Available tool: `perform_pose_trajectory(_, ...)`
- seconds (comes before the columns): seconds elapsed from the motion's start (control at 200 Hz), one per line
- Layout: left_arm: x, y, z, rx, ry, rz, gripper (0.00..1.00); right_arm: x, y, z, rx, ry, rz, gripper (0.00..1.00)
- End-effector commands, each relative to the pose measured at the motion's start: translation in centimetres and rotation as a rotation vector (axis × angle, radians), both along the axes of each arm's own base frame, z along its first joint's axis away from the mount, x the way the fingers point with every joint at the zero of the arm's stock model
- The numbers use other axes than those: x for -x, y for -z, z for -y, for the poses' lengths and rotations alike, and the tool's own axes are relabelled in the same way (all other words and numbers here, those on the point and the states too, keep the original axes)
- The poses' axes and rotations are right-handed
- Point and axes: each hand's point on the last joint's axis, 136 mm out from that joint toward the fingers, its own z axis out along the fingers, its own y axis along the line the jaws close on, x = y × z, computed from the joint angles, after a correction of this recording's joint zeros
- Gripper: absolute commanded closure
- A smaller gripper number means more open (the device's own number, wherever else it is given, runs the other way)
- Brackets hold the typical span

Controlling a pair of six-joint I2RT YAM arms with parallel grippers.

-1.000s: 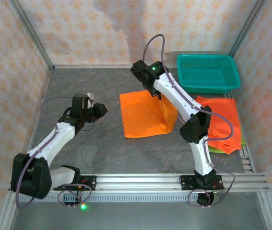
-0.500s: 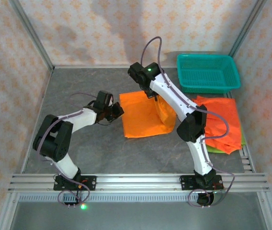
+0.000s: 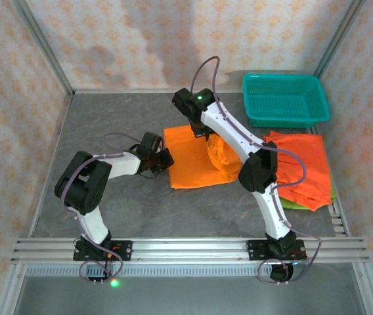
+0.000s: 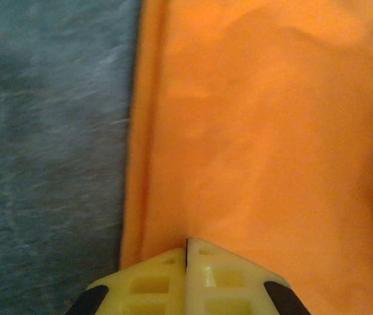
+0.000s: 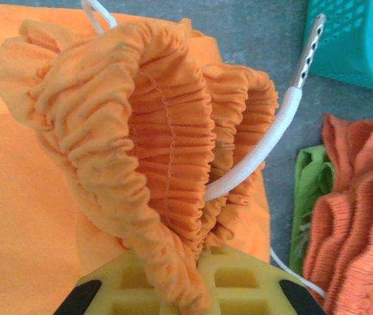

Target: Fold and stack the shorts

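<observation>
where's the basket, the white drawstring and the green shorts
basket (image 3: 288,121): top view, near rim
white drawstring (image 5: 263,152): right wrist view, middle of the cord
green shorts (image 5: 310,190): right wrist view, strip beside the orange pile

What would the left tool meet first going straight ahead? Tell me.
The flat orange shorts: the left tool, shut, sits at their edge, and the cloth lies across the way ahead. Whether it touches them is unclear.

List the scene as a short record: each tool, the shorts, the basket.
left tool: shut, at left edge of middle shorts
right tool: shut on the middle shorts' bunched waistband
pile: orange shorts, right of the middle pair, green shorts beneath
basket: teal, far right corner, behind pile
</observation>
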Motion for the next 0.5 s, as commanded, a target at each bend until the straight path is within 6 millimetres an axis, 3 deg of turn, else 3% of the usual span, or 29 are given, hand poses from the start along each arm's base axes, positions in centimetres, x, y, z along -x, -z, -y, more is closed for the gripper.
perform_pose_trajectory(0.0, 0.4, 1.6, -0.3, -0.025, -0.028, -0.013, 1.0, -0.5, 0.6, -2.1, -0.091, 0.028, 0.013, 1.0)
perform_pose_trajectory(0.225, 1.1, 2.6, -0.1, -0.036, -0.023, -0.024, 1.0, -0.4, 3.1, -5.0, -0.181, 0.036, -0.035, 1.0)
perform_pose_trajectory(0.495, 1.1, 2.5, 0.0, -0.028, -0.03, -0.012, 1.0, 0.0, 6.2, -8.0, -0.283, 0.049, -0.11, 0.98)
